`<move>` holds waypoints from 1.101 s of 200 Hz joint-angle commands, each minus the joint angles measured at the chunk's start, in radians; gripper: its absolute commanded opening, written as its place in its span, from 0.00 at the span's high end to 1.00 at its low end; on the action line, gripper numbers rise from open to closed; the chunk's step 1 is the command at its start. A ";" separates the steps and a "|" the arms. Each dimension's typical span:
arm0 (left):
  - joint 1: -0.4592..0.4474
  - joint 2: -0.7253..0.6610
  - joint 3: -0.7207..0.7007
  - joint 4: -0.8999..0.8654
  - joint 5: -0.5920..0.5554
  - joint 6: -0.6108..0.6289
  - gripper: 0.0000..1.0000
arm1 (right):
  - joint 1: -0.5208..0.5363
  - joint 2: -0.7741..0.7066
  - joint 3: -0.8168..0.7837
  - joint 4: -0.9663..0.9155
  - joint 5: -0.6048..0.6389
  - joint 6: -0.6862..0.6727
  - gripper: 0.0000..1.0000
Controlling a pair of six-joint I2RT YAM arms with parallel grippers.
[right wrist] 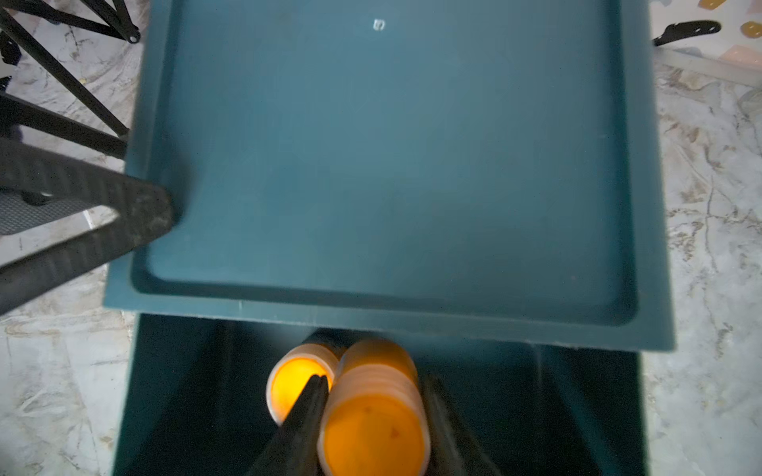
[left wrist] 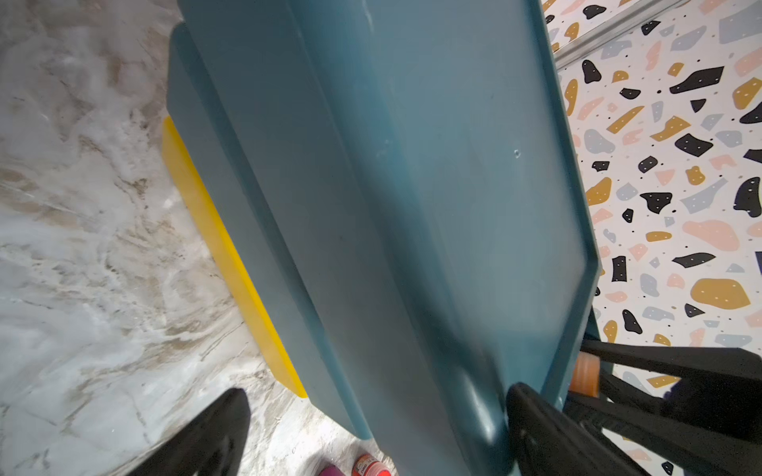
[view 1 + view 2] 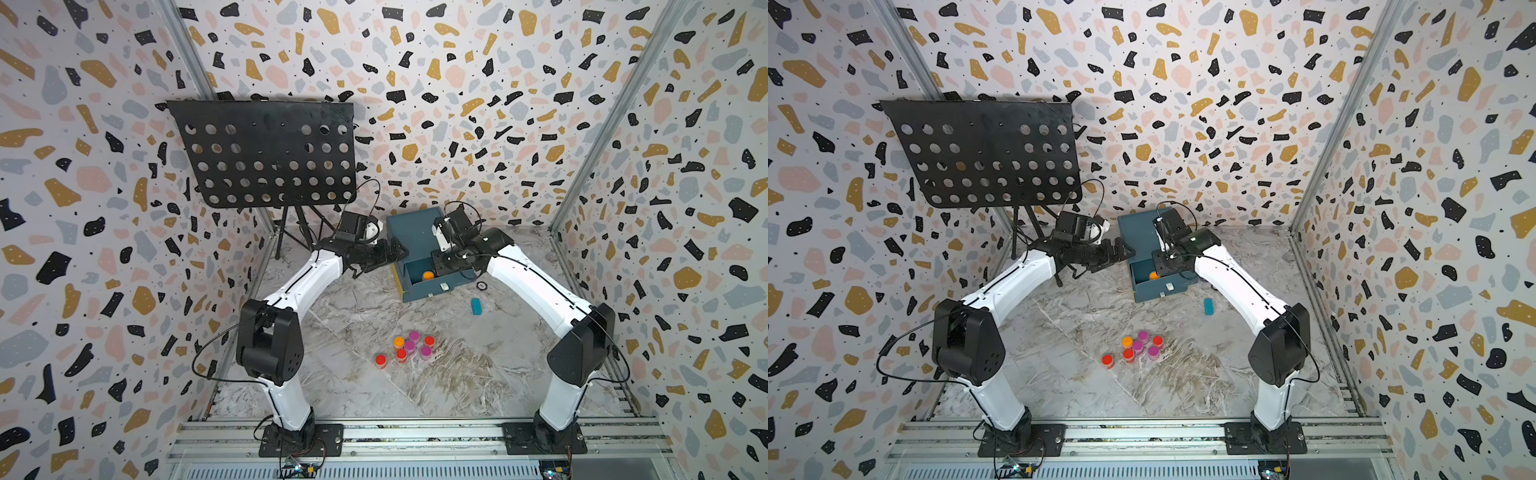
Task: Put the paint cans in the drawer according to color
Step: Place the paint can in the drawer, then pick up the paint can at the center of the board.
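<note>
The dark teal drawer chest [image 3: 409,232] stands at the back of the marble floor with its top drawer [image 3: 440,287] pulled out. My right gripper [image 1: 377,385] hangs over that drawer, shut on an orange paint can [image 1: 373,428]. Another orange can [image 1: 295,389] lies in the drawer beside it and shows in both top views [image 3: 428,275] [image 3: 1154,275]. My left gripper [image 2: 379,393] is open astride the chest's left top edge, one finger [image 1: 144,214] against the rim. Several red, magenta and orange cans [image 3: 409,345] stand clustered on the floor in front.
A small teal block [image 3: 476,306] lies right of the chest, with a little black ring [image 3: 481,285] near it. A black perforated music stand [image 3: 266,153] rises at the back left, its legs beside the chest. Patterned walls enclose the floor on three sides.
</note>
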 commanded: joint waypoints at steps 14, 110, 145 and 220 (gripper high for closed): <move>0.000 -0.001 0.024 0.017 0.029 0.003 0.00 | -0.002 -0.064 -0.021 -0.010 -0.031 -0.023 0.44; 0.002 -0.023 0.010 0.010 0.017 0.015 0.00 | 0.203 -0.368 -0.284 0.106 -0.040 0.025 0.34; 0.001 -0.027 0.007 0.001 0.007 0.026 0.00 | 0.307 -0.354 -0.465 0.253 -0.047 0.109 0.34; 0.002 -0.033 -0.003 -0.002 0.000 0.035 0.00 | 0.371 -0.097 -0.456 0.327 -0.045 0.117 0.34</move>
